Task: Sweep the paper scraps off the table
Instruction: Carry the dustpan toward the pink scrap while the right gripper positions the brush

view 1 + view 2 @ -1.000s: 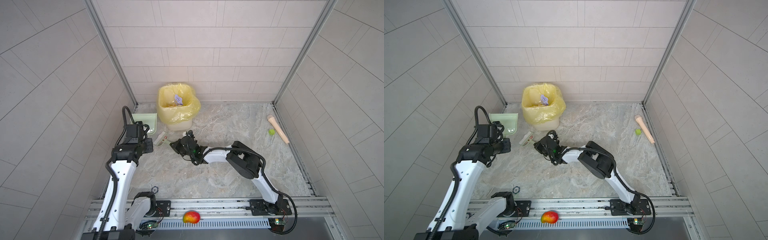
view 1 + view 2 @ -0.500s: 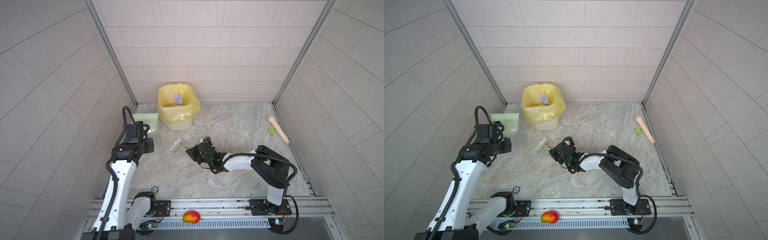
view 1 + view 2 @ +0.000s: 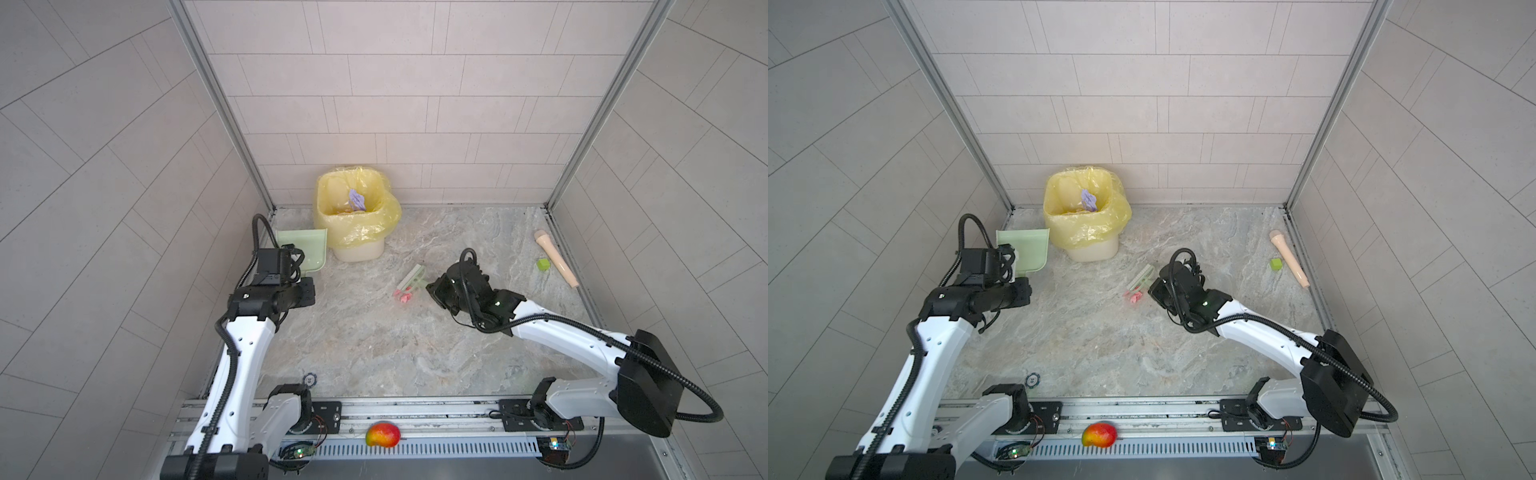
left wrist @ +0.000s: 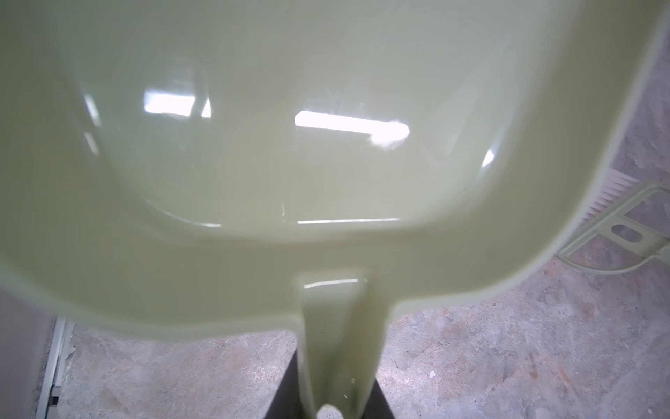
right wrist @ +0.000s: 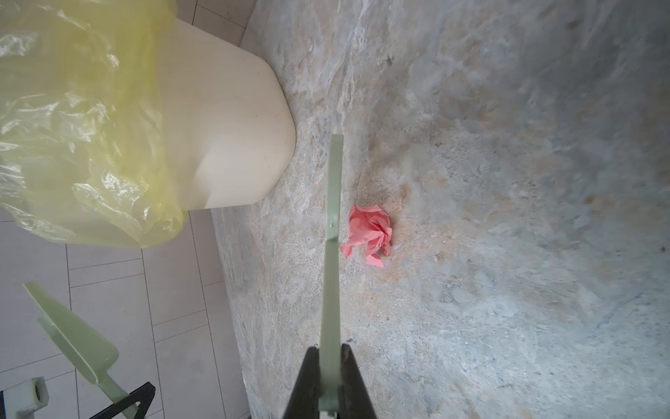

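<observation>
Pale tiled walls (image 3: 415, 104) are enclosing the marbled table (image 3: 374, 353); left pincer (image 4: 340, 391) is gripping a dustpan (image 4: 253, 145), right pincer (image 5: 330, 381) a brush (image 5: 331, 217).

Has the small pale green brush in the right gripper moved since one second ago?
Yes. The pale green brush moved right, away from the yellow-lined cream bin.

Both top views are brightly, evenly lit; soft shadows are cast on the bench (image 3: 374, 345), and wall tiles (image 3: 104, 166) are straight-edged. The dustpan (image 4: 253, 174) in the left wrist view is blurred, with white glare.
</observation>
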You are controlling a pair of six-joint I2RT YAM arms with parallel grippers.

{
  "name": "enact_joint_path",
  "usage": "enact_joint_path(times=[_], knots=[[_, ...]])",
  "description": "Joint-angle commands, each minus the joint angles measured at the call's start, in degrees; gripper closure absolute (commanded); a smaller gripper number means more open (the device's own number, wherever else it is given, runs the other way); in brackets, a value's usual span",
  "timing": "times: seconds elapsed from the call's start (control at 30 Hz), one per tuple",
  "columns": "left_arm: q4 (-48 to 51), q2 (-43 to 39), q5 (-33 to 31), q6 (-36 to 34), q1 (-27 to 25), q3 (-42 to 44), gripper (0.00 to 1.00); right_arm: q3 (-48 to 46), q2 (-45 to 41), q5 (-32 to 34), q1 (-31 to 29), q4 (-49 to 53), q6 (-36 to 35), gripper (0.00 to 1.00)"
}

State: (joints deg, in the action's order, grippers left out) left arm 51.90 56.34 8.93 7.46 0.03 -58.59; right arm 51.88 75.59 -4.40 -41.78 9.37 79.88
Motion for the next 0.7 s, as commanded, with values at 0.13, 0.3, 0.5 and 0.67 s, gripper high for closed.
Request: enact_joint_path(times=[0.13, 0.3, 0.5, 0.67], knots=[[0.51, 1.33, -0.31, 2.72, -6.32, -0.89, 1.0, 8.91, 8.14, -9.81, 0.88, 6.74, -10.97, 1.0], [1.06, 2.15, -0.76, 4.1, -9.19, -1.18, 1.0, 15.87, 15.85, -16.96, 0.95, 11.55, -18.35, 1.0], [1.81, 4.25, -1.55, 5.01, -14.5, -1.62, 1.0, 18.99, 18.7, -19.51, 2.49, 22.12, -25.88, 1.0], [1.88, 6.52, -1.88, 5.33, -18.3, -1.57, 1.0, 17.39, 15.94, -18.91, 5.41, 27.27, -29.19, 1.0]])
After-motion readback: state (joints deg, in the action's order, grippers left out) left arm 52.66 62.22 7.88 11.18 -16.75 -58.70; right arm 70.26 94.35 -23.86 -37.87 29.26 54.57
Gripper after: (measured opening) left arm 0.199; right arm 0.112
